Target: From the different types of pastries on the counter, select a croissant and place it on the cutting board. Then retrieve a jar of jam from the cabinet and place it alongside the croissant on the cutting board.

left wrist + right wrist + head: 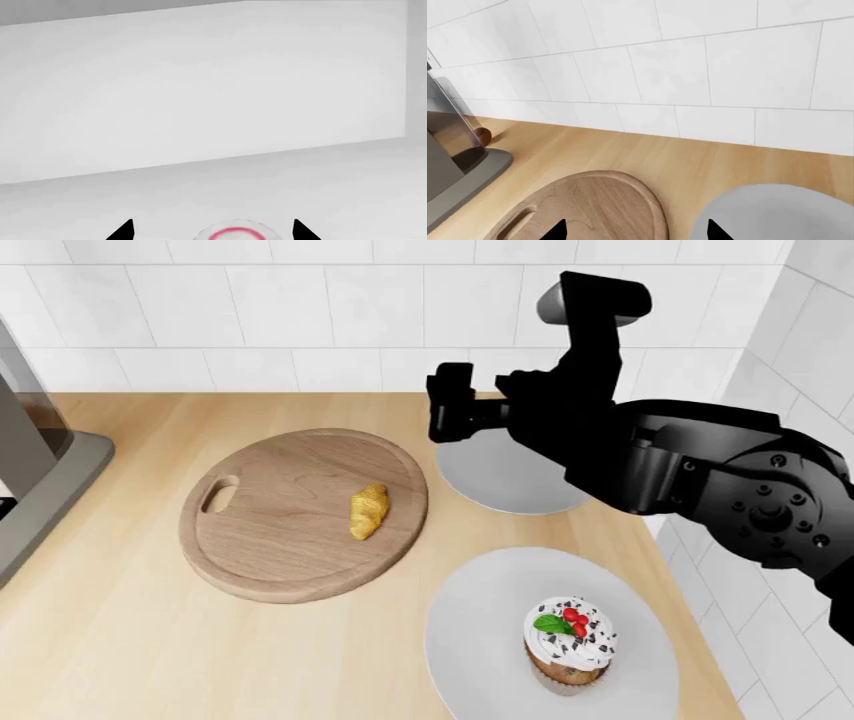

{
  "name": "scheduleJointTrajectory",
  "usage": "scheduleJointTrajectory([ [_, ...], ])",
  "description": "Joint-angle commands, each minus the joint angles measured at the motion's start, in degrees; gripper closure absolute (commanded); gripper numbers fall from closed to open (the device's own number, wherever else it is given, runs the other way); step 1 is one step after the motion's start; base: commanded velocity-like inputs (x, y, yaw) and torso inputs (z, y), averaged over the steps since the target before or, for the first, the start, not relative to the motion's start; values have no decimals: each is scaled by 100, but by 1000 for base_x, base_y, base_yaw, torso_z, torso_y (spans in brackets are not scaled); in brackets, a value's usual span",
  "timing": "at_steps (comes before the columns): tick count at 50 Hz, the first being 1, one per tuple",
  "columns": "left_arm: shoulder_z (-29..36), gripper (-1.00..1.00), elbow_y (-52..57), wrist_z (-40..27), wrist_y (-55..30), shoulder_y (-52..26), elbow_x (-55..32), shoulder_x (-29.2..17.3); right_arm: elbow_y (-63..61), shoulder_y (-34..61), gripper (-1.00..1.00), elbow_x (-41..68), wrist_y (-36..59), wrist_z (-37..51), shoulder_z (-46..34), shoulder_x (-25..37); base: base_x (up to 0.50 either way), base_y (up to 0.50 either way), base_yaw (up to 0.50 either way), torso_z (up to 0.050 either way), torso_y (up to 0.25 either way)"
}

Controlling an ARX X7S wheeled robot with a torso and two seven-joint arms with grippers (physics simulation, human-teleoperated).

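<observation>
Light beige wood grain is shown across the tabletop [120, 640]. At its left edge a grey appliance [34, 480] with a dark glass body is seen. Next, the round wooden cutting board [287, 540] is laid flat, its oval handle hole toward the left, and the croissant [370, 511] is resting on its right half. Further right, an empty light-grey plate [501, 480] is partly covered by the right gripper [451, 415], which is held above the tabletop with its fingers [554, 231] spread apart and empty. On the nearer plate [467, 640] the frosted cupcake [571, 643] is standing. In the left wrist view, the jar of jam [235, 233] is seen between the parted fingers [123, 231] of the left gripper [212, 231] on a white shelf [333, 190]; contact cannot be told.
</observation>
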Motion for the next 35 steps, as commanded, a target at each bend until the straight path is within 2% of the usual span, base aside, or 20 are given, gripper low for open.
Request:
scheduleJointTrajectory([
  [1,417,-100,-187,174,-30,0,-416,3,0,-1,-100,-5,-1,-2,23,8,0,0,0,0,0],
  [28,440,-100,-892,-21,223,0,-730,3,-11,14,-100,7,18,32,72,13,0,0,0,0,0],
  [35,74,-100,-1020,-199,124,0,-561,1,3,35,-100,16,22,39,98,30,0,0,0,0,0],
])
